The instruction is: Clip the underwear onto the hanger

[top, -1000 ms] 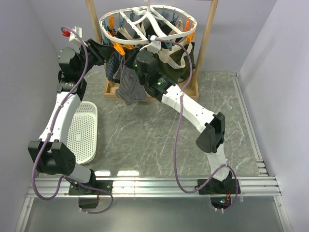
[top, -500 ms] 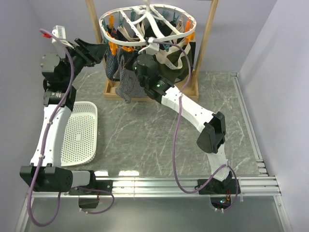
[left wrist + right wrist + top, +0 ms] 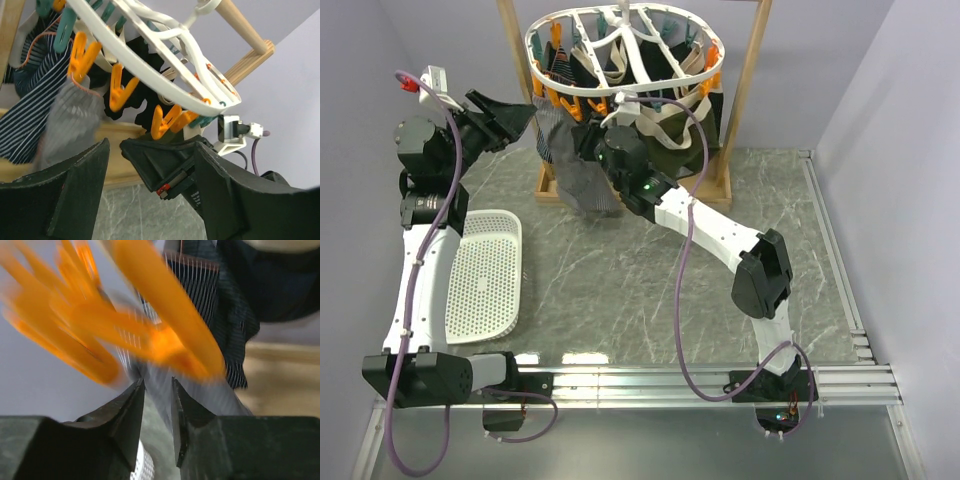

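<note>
The white oval hanger (image 3: 620,52) with orange and teal clips hangs from the wooden frame. The light grey striped underwear (image 3: 582,182) hangs below its front left rim. In the left wrist view it (image 3: 70,125) dangles from an orange clip (image 3: 82,56). My right gripper (image 3: 588,142) is right beside it; its jaws (image 3: 157,382) stand a narrow gap apart, with the grey fabric (image 3: 200,390) showing at the tips under blurred orange clips (image 3: 165,315). My left gripper (image 3: 520,118) is wide open and empty (image 3: 152,145), left of the hanger (image 3: 150,65).
A dark navy striped garment (image 3: 552,135) and a dark olive pair (image 3: 670,140) also hang from the ring. The wooden frame (image 3: 745,90) stands at the back of the table. A white perforated tray (image 3: 485,275) lies at the left.
My left arm has pulled back to the left, away from the hanger. The underwear now spreads further left. The hanger has barely shifted in view.
</note>
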You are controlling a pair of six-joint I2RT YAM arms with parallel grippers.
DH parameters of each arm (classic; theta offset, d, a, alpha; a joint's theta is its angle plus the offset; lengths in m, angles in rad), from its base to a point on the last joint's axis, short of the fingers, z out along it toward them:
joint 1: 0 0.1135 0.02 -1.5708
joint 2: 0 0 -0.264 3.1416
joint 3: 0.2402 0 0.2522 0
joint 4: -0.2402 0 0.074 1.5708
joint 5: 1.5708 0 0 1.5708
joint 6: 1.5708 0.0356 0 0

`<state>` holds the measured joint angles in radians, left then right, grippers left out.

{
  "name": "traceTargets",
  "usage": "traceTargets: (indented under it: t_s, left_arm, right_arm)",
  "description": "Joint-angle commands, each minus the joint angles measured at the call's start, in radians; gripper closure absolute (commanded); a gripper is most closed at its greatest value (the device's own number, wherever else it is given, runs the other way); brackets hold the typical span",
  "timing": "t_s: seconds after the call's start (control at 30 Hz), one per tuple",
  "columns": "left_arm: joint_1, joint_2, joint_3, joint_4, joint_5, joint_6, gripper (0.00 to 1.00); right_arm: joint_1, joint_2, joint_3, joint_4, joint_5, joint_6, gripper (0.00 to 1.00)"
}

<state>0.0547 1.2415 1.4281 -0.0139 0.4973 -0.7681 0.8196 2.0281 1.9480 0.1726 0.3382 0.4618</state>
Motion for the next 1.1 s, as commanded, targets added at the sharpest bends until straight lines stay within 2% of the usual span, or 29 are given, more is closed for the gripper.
traceTargets:
  t_s: [0.0, 0.17, 0.43, 0.57, 0.63, 0.7, 0.73, 0.77, 0.87, 0.97, 1.07]
  left_arm:
    - [0.017, -0.037, 0.008, -0.044, 0.043, 0.03, 0.27]
    - [0.04, -0.054, -0.014, -0.08, 0.093, 0.05, 0.22]
    - [0.054, -0.094, -0.064, -0.106, 0.164, 0.105, 0.17]
    - [0.056, -0.132, -0.112, -0.094, 0.182, 0.148, 0.21]
    - [0.056, -0.145, -0.146, -0.089, 0.162, 0.177, 0.25]
    - [0.056, -0.145, -0.164, -0.092, 0.158, 0.225, 0.28]
    - [0.056, -0.137, -0.166, -0.103, 0.15, 0.237, 0.29]
    - [0.054, -0.132, -0.173, -0.103, 0.153, 0.248, 0.3]
    - [0.053, -0.111, -0.179, -0.107, 0.182, 0.303, 0.31]
    - [0.031, -0.106, -0.192, -0.116, 0.167, 0.387, 0.32]
    - [-0.009, -0.131, -0.234, -0.103, 0.056, 0.481, 0.33]
  right_arm:
    - [-0.011, -0.072, -0.06, 0.022, -0.083, -0.054, 0.61]
    - [-0.008, -0.167, -0.199, 0.062, -0.2, -0.145, 0.43]
    - [-0.007, -0.348, -0.392, 0.022, -0.291, -0.273, 0.3]
    - [-0.019, -0.425, -0.454, -0.05, -0.312, -0.374, 0.24]
    - [-0.045, -0.475, -0.495, -0.102, -0.378, -0.38, 0.22]
    - [-0.123, -0.515, -0.544, -0.149, -0.482, -0.362, 0.16]
    - [-0.149, -0.555, -0.56, -0.163, -0.563, -0.336, 0.15]
    - [-0.199, -0.574, -0.569, -0.183, -0.585, -0.328, 0.15]
    - [-0.243, -0.643, -0.595, -0.268, -0.613, -0.353, 0.14]
    - [-0.275, -0.718, -0.642, -0.306, -0.616, -0.37, 0.14]
    - [-0.286, -0.779, -0.692, -0.328, -0.553, -0.356, 0.14]
